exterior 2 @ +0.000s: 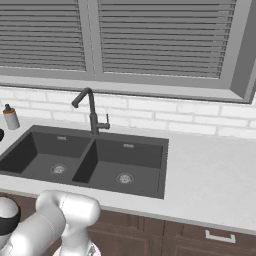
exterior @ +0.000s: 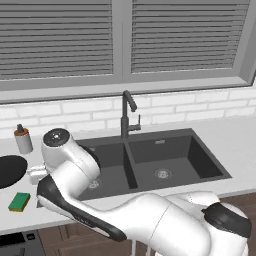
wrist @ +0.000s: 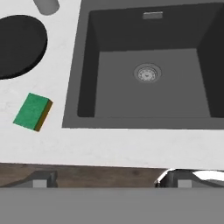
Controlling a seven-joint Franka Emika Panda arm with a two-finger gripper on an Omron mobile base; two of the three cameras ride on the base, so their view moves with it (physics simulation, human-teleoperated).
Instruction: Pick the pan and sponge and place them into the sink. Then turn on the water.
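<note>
The black pan (wrist: 17,46) lies on the counter left of the sink (wrist: 113,78); its handle is out of view. The green sponge (wrist: 33,111) with an orange bottom layer lies in front of the pan, near the counter's front edge. My gripper (wrist: 109,181) hangs open above the counter's front edge before the left basin, with nothing between its fingers. From the left base view, the pan (exterior: 10,170) and sponge (exterior: 19,201) sit at far left, beside the sink (exterior: 165,150). No water stream is in view at the faucet (exterior: 126,112).
A grey soap bottle (exterior: 22,140) with a brown cap stands behind the pan against the tiled wall. Both basins of the sink (exterior 2: 135,160) hold nothing but their drains. White counter stretches right of the sink. My own arm crosses the lower part of the left base view.
</note>
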